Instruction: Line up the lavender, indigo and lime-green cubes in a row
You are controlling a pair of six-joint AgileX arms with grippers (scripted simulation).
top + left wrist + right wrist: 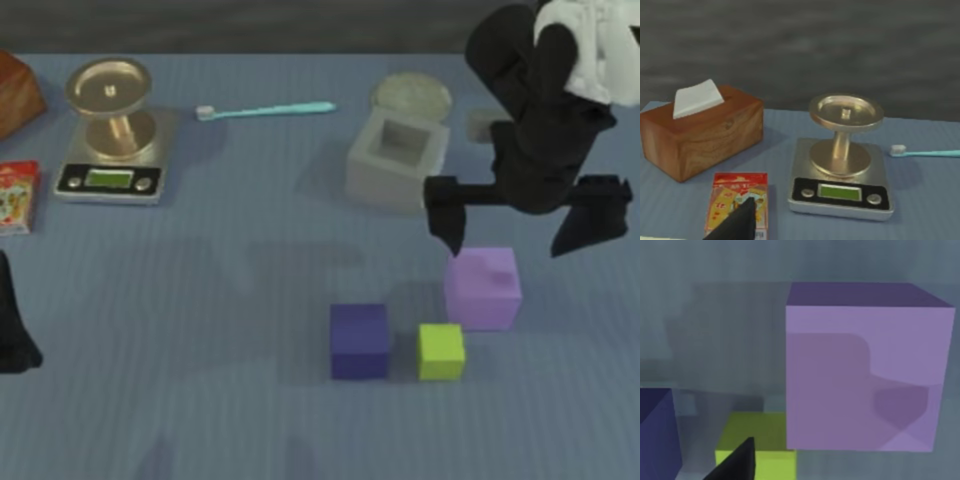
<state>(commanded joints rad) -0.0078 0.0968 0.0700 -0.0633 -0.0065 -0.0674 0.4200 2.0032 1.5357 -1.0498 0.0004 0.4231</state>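
My left gripper (pixel 15 345) is mostly cut off at the table's left edge, while my right gripper (pixel 520 225) hovers spread wide just above the matte light-purple lavender cube (pixel 484 288).

Lavender cube (pixel 483 288), indigo cube (pixel 359 341) and lime-green cube (pixel 441 351), lower right of the top view: plain matt faces, smooth, no gloss. Table (pixel 200 330): matt blue, finely ribbed like cloth. Scale (pixel 841 176): brushed metal body, polished brass-toned pan. Tissue box (pixel 700 130), left of the left wrist view: glossy wood grain, white paper tissue. Toothbrush (pixel 268 109): smooth plastic. Hollow grey block (pixel 397 155): dull, stone-like. Card pack (pixel 737 202): printed paper.
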